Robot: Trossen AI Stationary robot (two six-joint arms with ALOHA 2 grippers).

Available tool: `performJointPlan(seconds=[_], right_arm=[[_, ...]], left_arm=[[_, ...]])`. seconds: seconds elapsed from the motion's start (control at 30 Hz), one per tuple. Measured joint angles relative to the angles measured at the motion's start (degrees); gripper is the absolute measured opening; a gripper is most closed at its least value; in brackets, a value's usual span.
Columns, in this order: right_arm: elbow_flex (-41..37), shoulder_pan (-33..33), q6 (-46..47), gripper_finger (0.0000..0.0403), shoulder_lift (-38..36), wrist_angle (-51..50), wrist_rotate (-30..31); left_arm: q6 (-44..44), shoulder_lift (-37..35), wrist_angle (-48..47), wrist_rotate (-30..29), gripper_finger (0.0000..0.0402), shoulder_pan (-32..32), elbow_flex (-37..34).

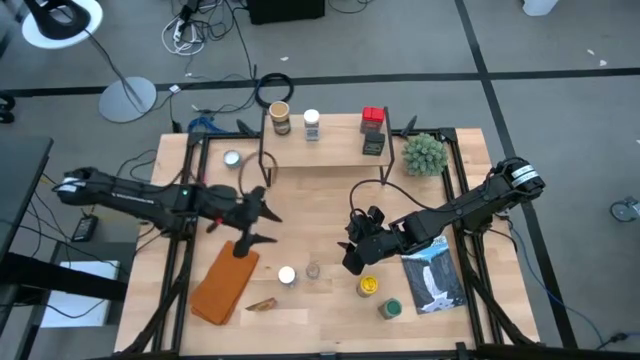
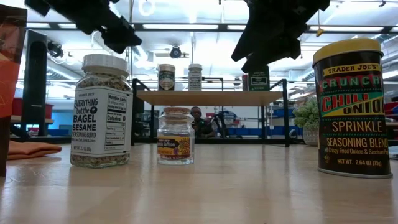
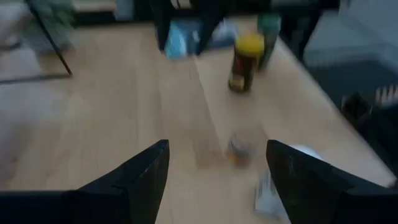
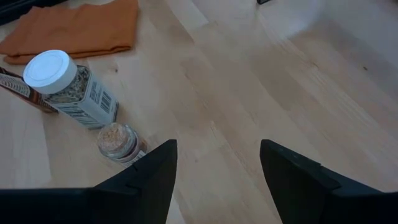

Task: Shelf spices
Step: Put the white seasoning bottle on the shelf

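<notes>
Currently both grippers hover above the wooden table (image 1: 320, 195) with nothing between their fingers. The left gripper (image 1: 262, 222) hangs spread and empty, an orange cloth (image 1: 226, 281) just below it and toward the table's near edge. Ahead of its fingers stands a small clear glass jar (image 3: 239, 145); a white-capped jar (image 1: 287, 275) sits just beside that, well short of the shelf (image 1: 325, 150).

The right gripper (image 1: 350, 252) is likewise parted and empty, with the same clear jar (image 4: 118, 142) and the white-capped jar (image 4: 68, 88) ahead of its fingers. A yellow-topped tin (image 1: 369, 287) and a green-topped jar (image 1: 390, 308) wait close beside it, probably left upright for an easy side grasp.

The shelf has a pale wooden top on thin black legs. It already carries four spices: a tan-lidded jar (image 1: 280, 117), a white-lidded one (image 1: 312, 123), a red tin (image 1: 374, 117) and a dark square tin (image 1: 374, 144), set apart along the board, likely to leave gaps for more.

At least five spices remain on the table by my count.
</notes>
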Motion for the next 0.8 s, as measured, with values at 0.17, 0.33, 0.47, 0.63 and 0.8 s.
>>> performJointPlan(seconds=[0.17,0.33,0.47,0.63,0.8], right_arm=[[0.0,0.0,0.0,0.0229,0.0,0.0,0.0],[0.0,0.0,0.0,0.0229,0.0,0.0,0.0],[0.0,0.0,0.4,0.0229,0.0,0.0,-0.1],[0.0,0.0,0.7,0.0229,0.0,0.0,-1.4],[0.0,0.3,1.1,0.0229,0.0,0.0,-1.9]], left_arm=[[3.7,8.9,-10.9,-3.6,0.0272,-4.4,10.0],[4.4,16.6,-19.9,-4.9,0.0272,-8.7,19.2],[3.0,22.0,-27.5,-8.5,0.0272,-12.7,25.5],[0.5,27.9,-31.2,-12.6,0.0272,-16.9,30.0],[-2.9,32.3,-31.3,-13.1,0.0272,-18.2,30.9]])
